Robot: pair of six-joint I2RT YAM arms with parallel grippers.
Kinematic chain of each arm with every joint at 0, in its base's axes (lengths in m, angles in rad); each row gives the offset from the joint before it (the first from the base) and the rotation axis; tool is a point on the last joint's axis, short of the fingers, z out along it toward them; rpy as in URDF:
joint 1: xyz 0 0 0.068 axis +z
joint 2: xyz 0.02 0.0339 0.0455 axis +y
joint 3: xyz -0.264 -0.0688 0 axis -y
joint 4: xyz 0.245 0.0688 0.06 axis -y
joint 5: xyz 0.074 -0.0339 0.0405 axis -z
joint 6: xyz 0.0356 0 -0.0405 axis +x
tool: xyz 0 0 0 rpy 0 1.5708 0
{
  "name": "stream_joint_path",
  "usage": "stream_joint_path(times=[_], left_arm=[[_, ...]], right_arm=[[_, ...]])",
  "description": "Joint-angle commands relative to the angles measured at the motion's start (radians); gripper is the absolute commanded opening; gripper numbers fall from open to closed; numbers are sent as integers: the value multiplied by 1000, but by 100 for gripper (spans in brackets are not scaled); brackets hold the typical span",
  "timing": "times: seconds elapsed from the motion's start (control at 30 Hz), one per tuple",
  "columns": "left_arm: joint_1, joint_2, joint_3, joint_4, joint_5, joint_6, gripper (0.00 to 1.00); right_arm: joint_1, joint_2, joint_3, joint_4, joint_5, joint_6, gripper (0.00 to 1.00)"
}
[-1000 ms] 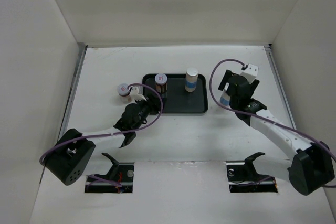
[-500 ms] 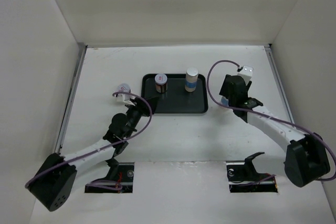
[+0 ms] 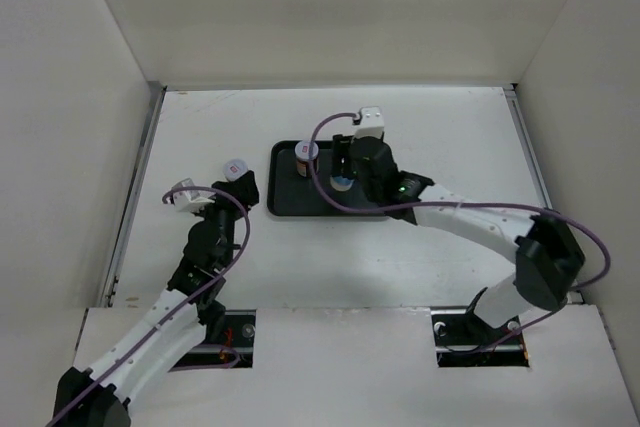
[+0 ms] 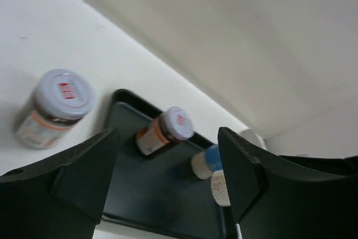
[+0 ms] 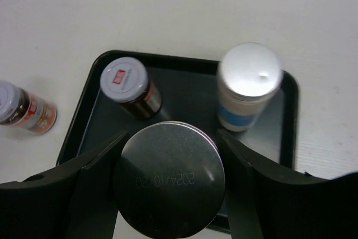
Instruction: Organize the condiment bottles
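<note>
My right gripper (image 3: 344, 169) is shut on a whitish bottle with a blue band (image 3: 343, 182) and holds it over the black tray (image 3: 300, 199). In the right wrist view its round cap (image 5: 170, 178) sits between my fingers (image 5: 92, 186). On the tray (image 5: 84, 117) stand a brown bottle (image 5: 130, 85) and a second blue-banded bottle (image 5: 247, 85). The other brown bottle (image 3: 236, 168) stands on the table left of the tray. My left gripper (image 3: 241, 191) is open and empty near it; the left wrist view shows that bottle (image 4: 53, 107) and the tray's brown one (image 4: 165, 131).
White walls enclose the table on three sides. A metal rail (image 3: 135, 197) runs along the left edge. Two arm mounts (image 3: 470, 322) sit at the near edge. The right arm's cable (image 3: 330, 157) loops over the tray.
My right arm has swung left from beside the tray to above it, carrying the blue-banded bottle. My left arm has pulled back, left and up, away from the tray.
</note>
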Motion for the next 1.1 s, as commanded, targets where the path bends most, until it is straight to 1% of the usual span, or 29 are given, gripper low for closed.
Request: stream_joint_path(times=[0.0, 0.1, 0.23, 0.3, 0.33, 0.4, 0.47, 0.5, 0.53, 0.63, 0.77, 0.9, 1.07], left_arm=[[54, -23, 64, -259, -41, -63, 72], [110, -39, 61, -315, 10, -78, 76], [179, -35, 64, -358, 50, -74, 79], [205, -12, 61, -362, 56, -72, 81], [216, 3, 64, -362, 56, -69, 82], [239, 46, 74, -362, 50, -57, 83], [263, 110, 84, -346, 33, -40, 85], [275, 146, 94, -338, 27, -31, 86], [282, 183, 107, -329, 27, -23, 87], [262, 273, 158, -312, 30, 0, 91], [217, 362, 239, -298, -4, 70, 93], [217, 427, 314, -307, -31, 126, 93], [223, 563, 423, -352, -7, 179, 93]], right_arm=[[29, 98, 120, 122, -4, -64, 48], [32, 169, 160, 128, 5, -87, 48], [26, 219, 148, 128, -9, -79, 48], [23, 246, 141, 128, -10, -76, 52], [23, 255, 136, 128, -10, -75, 56], [23, 267, 125, 134, -19, -70, 71], [21, 266, 113, 142, -35, -70, 81], [21, 258, 105, 145, -36, -69, 84], [21, 237, 96, 151, -39, -66, 90], [23, 163, 76, 153, -39, -75, 99], [24, -16, -19, 188, -30, -75, 100], [17, -205, -203, 269, -3, -35, 100], [-8, -346, -391, 317, -6, 48, 100]])
